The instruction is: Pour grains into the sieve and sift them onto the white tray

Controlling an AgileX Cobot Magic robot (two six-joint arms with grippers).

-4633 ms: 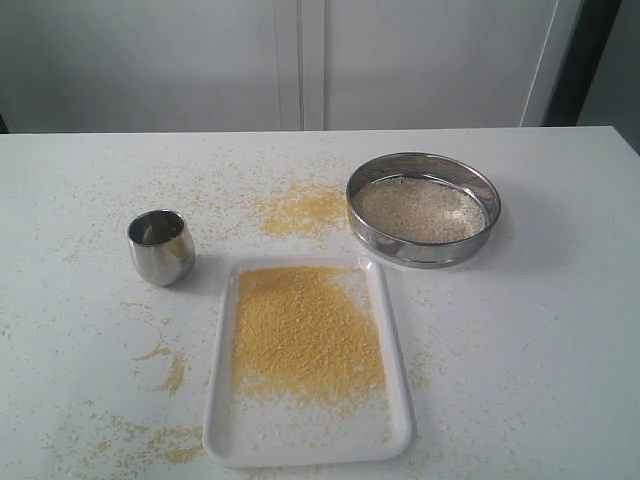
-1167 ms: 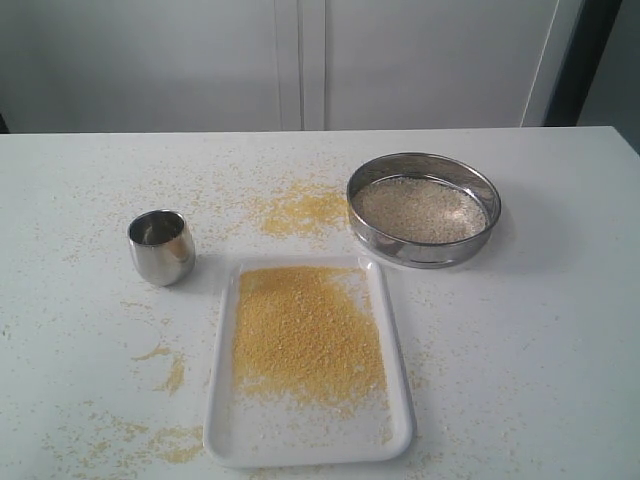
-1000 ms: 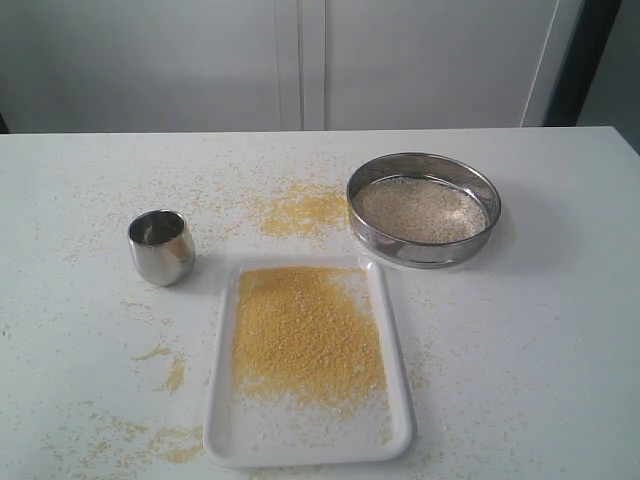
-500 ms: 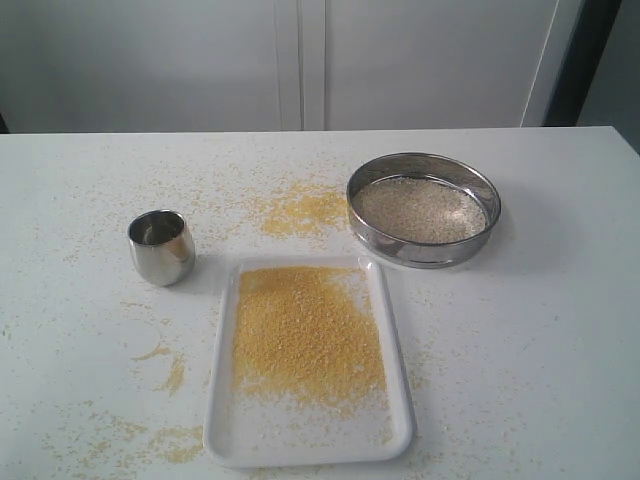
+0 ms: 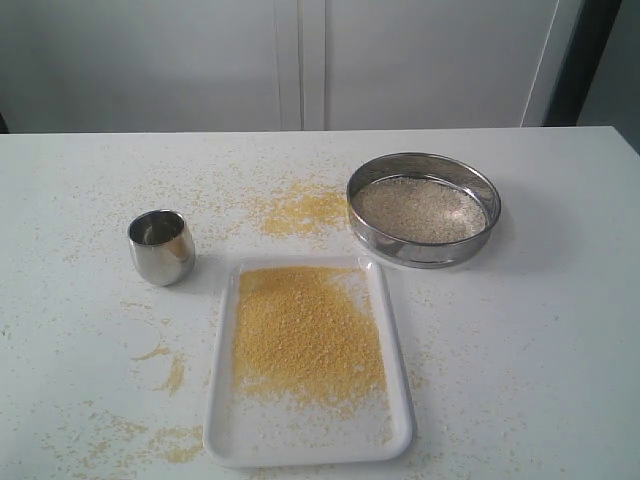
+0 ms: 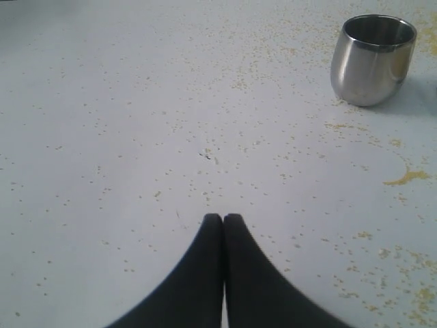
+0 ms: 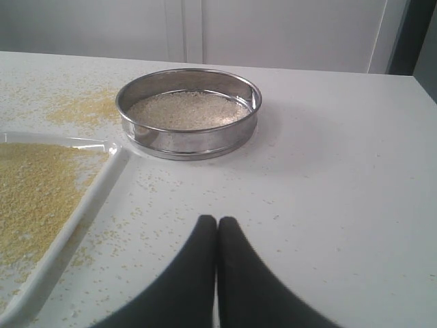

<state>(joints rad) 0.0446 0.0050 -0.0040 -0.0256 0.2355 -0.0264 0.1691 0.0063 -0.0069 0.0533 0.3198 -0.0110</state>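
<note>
Light: bright, even, diffuse | Shadows: faint, soft-edged, at 3 o'clock of the sieve (image 5: 423, 208), exterior view | Glare: streak on the white tray (image 7: 85, 141) rim; sheen on steel cup (image 6: 372, 61) | Focus: left gripper (image 6: 223, 217), right gripper (image 7: 217, 220) blurred nearest lens

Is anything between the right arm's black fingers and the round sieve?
Nothing visible. Only speckled table lies between the closed right fingers and the sieve; the white tray sits off to the side.
</note>
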